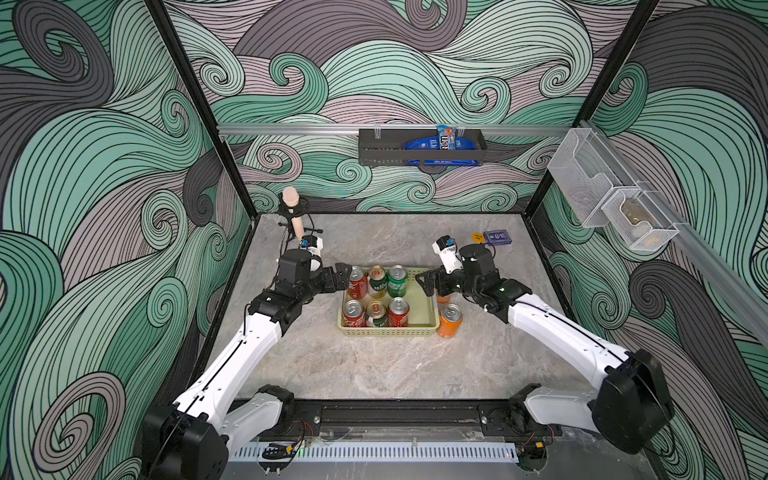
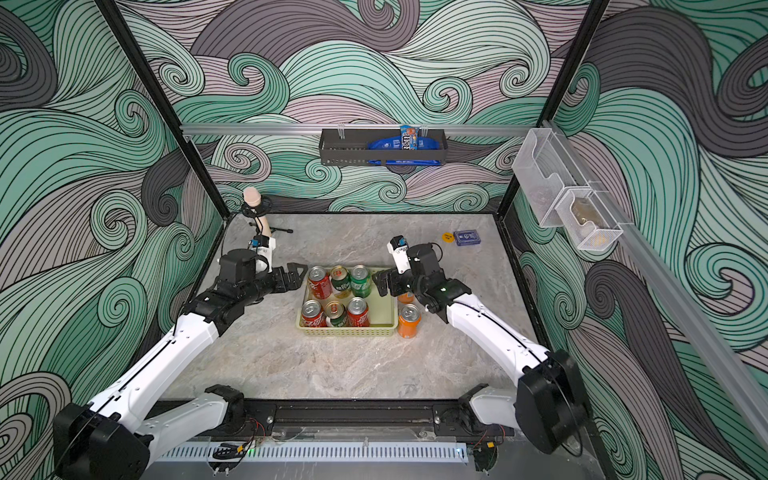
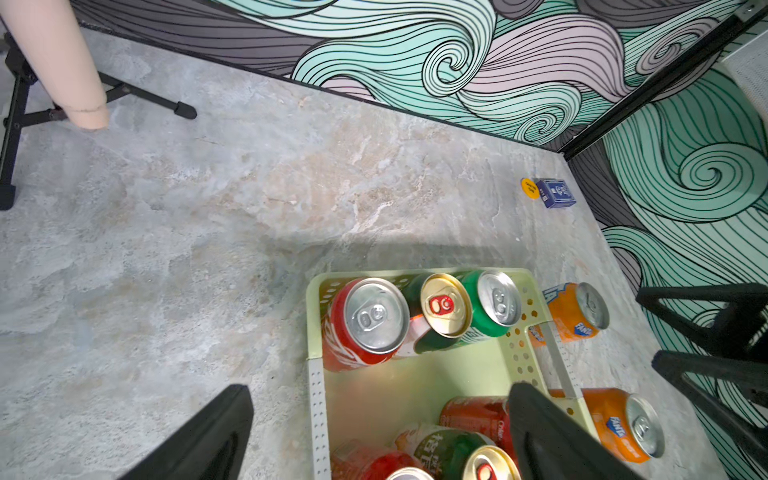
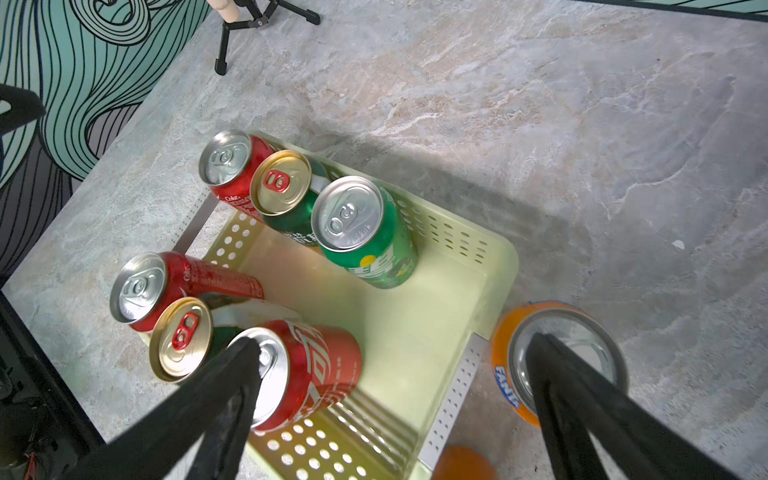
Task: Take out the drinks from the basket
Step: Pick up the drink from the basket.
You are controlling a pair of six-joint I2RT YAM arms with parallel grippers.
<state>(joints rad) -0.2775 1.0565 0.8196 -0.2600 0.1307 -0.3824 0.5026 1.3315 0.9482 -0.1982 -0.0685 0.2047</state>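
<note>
Dipping its spread jaws toward the six drinks (image 1: 376, 312) in the basket (image 1: 388, 331), the right gripper (image 1: 424, 283) could topple the orange can (image 4: 503, 365) outside at 3 o'clock; the left gripper (image 1: 345, 276) hovers spread at 10 o'clock.

Bright, diffuse overhead light. Soft shadow on bench (image 4: 457, 174) at basket's (image 4: 478, 249) 12 o'clock. Top views bow at edges. Wrist views: jaws blurred, mild glare on drinks' (image 4: 347, 214) tops.
</note>
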